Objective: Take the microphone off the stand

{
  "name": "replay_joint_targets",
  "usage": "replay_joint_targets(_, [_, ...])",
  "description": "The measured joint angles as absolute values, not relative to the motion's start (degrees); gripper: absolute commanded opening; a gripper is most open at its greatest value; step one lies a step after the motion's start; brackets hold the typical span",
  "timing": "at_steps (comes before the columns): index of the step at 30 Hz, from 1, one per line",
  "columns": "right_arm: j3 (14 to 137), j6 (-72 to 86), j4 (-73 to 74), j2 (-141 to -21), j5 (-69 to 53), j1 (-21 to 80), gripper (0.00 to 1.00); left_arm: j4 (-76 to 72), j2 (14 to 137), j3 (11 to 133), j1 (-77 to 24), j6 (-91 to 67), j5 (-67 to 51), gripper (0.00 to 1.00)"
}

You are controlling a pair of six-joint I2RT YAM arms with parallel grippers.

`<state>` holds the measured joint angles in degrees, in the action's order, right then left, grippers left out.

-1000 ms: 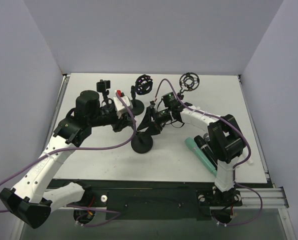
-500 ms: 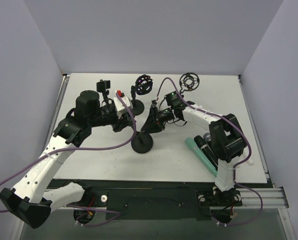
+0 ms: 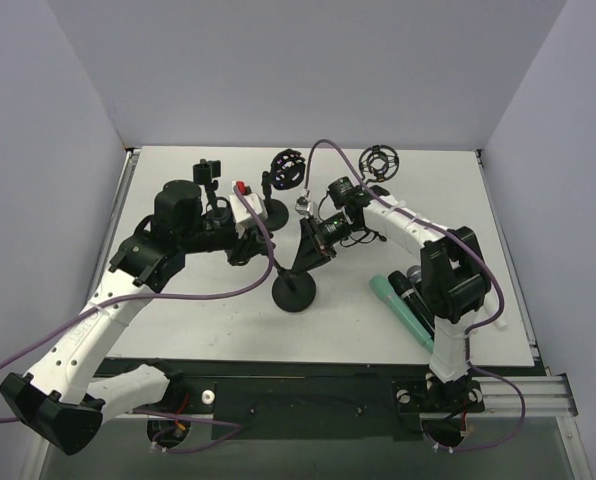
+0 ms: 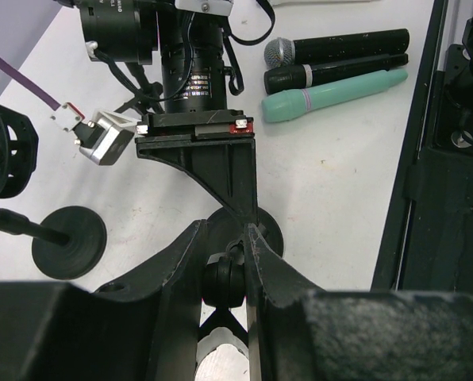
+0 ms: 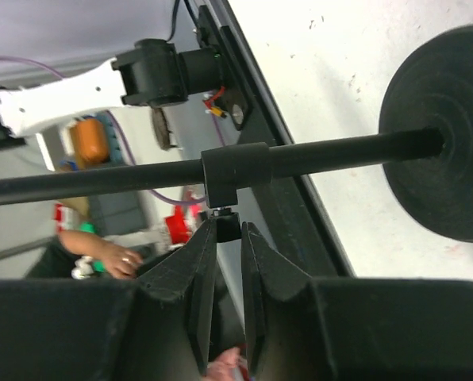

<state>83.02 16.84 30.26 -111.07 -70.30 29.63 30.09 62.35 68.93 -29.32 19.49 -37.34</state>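
Gripping stand (image 3: 294,293) | left gripper (image 4: 224,240) pinches knob (image 4: 223,283) | right gripper (image 5: 227,231) pinches collar nub (image 5: 227,223)

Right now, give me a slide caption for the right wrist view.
Right gripper pinching the small knob under the collar on the stand pole, round base at far right.

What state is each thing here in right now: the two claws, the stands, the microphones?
left gripper, shut on a knob on the mic stand.
right gripper, shut on the knob under the pole's clamp.
mic stand, held by both grippers.
three microphones, lying flat side by side on the table.
shock-mount stand, standing free, untouched.
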Motion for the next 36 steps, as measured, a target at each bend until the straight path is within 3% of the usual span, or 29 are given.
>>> replay_joint_targets(6, [83.22, 4.99, 28.49, -107.24, -63.42, 31.29, 0.08, 29.10, 63.37, 68.95, -29.32, 19.05, -37.30, 0.00])
replay_joint_targets(14, [66.00, 4.10, 2.42, -91.96, -47.37, 34.70, 0.07, 28.95, 65.01, 70.28, -29.23, 18.13, -35.11, 0.00])
replay_joint_targets(20, [54.59, -16.14, -8.49, -82.15, -38.13, 40.34, 0.07, 28.23, 65.41, 70.28, -29.26, 14.66, -33.93, 0.00])
replay_joint_targets(25, [44.53, -44.51, -15.40, -74.76, -35.83, 43.38, 0.30, 27.99, 66.28, 70.61, -29.26, 13.58, -33.95, 0.00])
replay_joint_targets(30, [41.10, -64.01, -16.56, -74.70, -35.77, 40.05, 0.39, 27.09, 67.00, 70.87, -29.12, 12.75, -33.39, 0.00])
replay_joint_targets(36, [44.14, -71.09, -9.80, -71.42, -34.59, 35.14, 0.43, 26.26, 67.09, 70.63, -29.12, 11.75, -33.19, 0.00])
